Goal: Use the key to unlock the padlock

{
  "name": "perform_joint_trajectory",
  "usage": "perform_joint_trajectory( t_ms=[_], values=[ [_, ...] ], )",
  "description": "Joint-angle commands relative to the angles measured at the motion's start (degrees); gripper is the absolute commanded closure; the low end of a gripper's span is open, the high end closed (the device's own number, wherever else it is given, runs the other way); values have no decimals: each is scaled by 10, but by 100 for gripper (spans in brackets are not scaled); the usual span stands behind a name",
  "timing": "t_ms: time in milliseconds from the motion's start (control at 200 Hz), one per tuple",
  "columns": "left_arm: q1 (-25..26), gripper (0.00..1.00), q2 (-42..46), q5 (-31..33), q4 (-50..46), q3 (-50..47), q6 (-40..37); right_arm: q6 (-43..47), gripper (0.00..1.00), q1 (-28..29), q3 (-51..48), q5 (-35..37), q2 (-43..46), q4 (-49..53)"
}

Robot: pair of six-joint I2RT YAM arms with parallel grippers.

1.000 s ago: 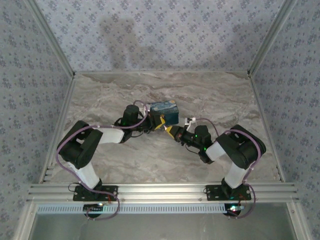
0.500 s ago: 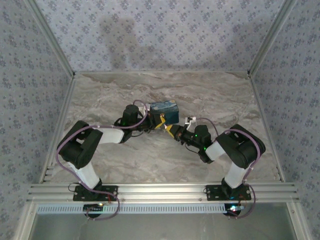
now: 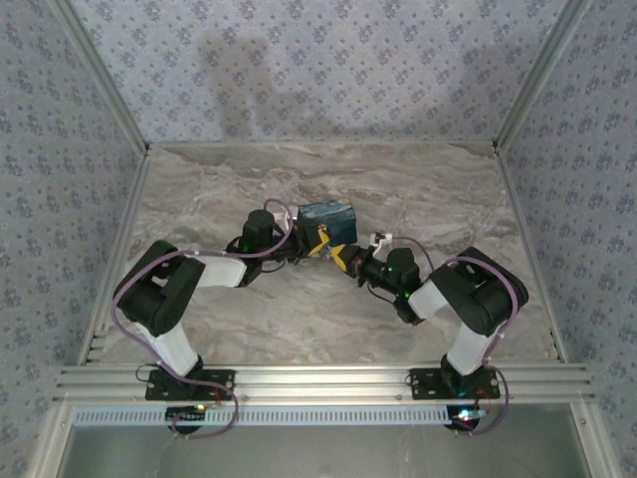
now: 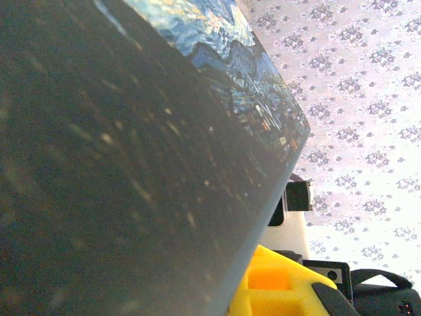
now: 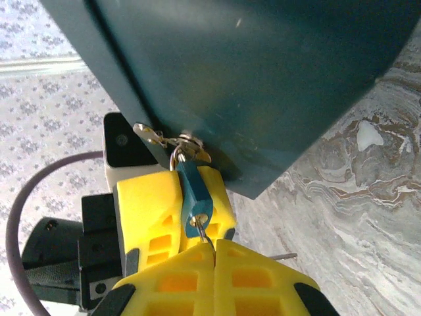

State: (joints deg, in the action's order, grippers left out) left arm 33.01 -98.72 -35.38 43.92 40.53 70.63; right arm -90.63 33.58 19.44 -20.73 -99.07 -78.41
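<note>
Small blue padlock (image 5: 194, 199), silver shackle through box (image 5: 250, 79) hasp. Left tool (image 3: 318, 245) clamped on padlock; right tool (image 5: 214, 253) closed on key (image 5: 205, 234) in keyhole.

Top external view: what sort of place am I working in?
Probably a lab robot enclosure: a marble-patterned table, boxed in by aluminium framing and floral-papered wall panels.

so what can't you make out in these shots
- key, right wrist view: head buried in the shut right gripper; only a thin shaft shows
- padlock, right wrist view: shackle top crowded against the hasp, so locked or released is unclear
- top view: padlock too small to pick out
- left wrist view: the dark side of the box blocks the padlock
</note>
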Motion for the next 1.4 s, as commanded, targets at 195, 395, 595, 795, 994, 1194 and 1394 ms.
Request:
perform_joint_trajectory(
  t_ms=[195, 395, 595, 795, 994, 1194, 1394],
  values=[
    [6, 100, 1, -36, 70, -5, 10, -52, 100, 9, 19, 34, -27, -15],
    [20, 100, 1, -46, 69, -1, 5, -38, 100, 20, 50, 38, -45, -15],
    [47, 100, 11, -55, 62, 0, -7, -35, 100, 21, 70, 45, -56, -14],
    [53, 100, 17, -66, 57, -4, -11, -26, 100, 21, 75, 42, -50, -15],
    [61, 100, 14, -75, 55, -2, -13, -23, 100, 22, 72, 36, -51, -14],
    [62, 100, 12, -81, 53, 0, -12, -17, 100, 22, 65, 36, -51, -13],
    [62, 100, 12, -80, 48, 1, -14, -25, 100, 22, 64, 34, -49, -14]
  ],
)
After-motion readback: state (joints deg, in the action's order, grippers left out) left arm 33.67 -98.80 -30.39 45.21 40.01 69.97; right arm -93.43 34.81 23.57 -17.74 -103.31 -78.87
